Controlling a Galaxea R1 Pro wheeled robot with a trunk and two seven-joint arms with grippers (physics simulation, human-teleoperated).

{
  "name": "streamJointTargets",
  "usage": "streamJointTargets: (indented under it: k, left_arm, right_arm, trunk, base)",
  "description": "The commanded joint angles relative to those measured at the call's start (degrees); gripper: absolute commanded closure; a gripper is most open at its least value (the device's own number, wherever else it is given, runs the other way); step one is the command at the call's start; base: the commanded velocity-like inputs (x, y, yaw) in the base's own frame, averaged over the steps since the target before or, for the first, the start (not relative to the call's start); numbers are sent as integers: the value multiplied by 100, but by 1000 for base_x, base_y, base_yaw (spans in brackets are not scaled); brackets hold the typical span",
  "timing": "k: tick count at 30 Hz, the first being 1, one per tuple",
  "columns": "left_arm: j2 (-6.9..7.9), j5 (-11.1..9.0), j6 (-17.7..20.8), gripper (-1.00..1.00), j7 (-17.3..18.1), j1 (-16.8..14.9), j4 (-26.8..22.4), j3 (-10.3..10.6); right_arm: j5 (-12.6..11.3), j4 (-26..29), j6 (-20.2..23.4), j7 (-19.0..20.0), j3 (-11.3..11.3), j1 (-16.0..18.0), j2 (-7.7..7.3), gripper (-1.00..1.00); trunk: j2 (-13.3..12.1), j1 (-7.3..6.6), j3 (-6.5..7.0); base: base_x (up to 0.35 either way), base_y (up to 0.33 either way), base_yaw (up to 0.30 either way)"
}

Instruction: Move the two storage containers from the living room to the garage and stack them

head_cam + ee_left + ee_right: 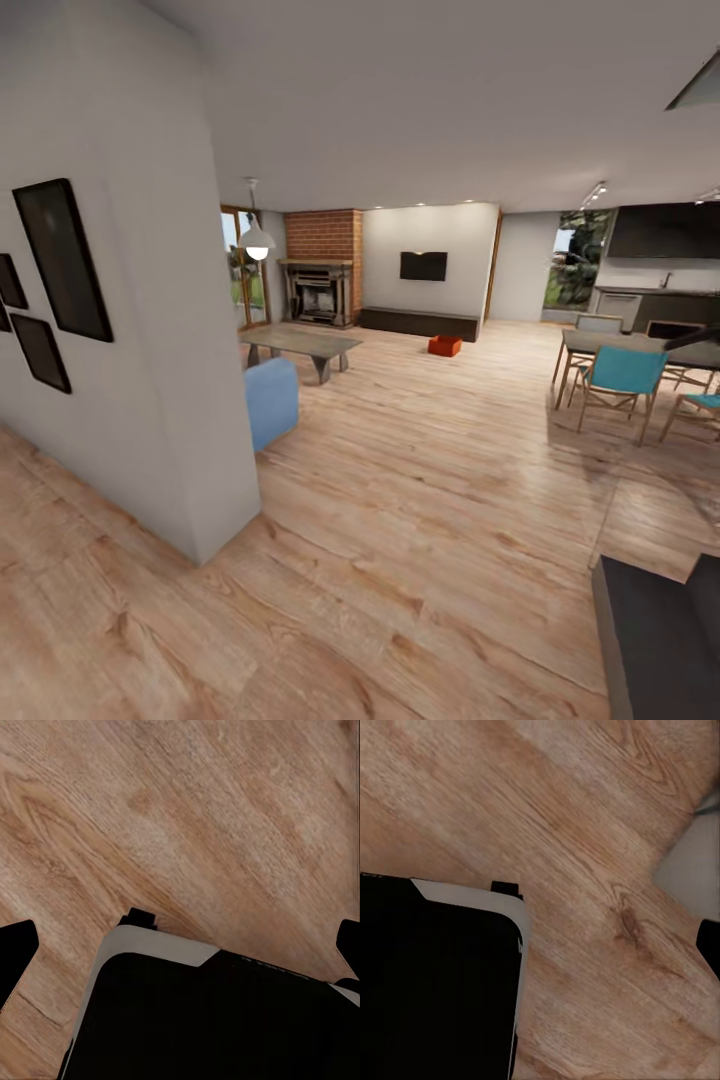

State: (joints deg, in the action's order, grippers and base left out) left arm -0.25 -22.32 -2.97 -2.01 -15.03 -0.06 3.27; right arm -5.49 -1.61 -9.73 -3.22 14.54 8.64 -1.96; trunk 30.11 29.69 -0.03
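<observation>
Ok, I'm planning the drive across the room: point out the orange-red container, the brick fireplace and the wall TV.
orange-red container (445,346): head view, on its front wall.
brick fireplace (322,236): head view, on the red brickwork above the mantel.
wall TV (423,266): head view, middle of the black screen.

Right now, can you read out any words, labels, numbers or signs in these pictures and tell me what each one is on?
None. No readable text shows in any view.
The wall frames are dark and blank.
The TV is black.
The orange-red bin is too small and far to show any label.
The wrist views show bare wood floor and unmarked black robot body.
</observation>
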Motion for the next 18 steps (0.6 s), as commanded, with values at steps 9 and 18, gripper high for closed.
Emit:
streamJointTargets:
  k: [9,18]
  left_arm:
    - [-1,-35,-17,-100,-18,0,5,36]
    - [-1,-36,-12,-100,-17,0,3,37]
  right_arm:
    - [-57,-16,-29,-3,57,6,2,-100]
    - [-52,-19,-33,-3,61,6,-4,-100]
  trunk:
    - [2,5,-1]
    - [2,5,-1]
  base:
    - [324,0,-249]
    - [324,0,-215]
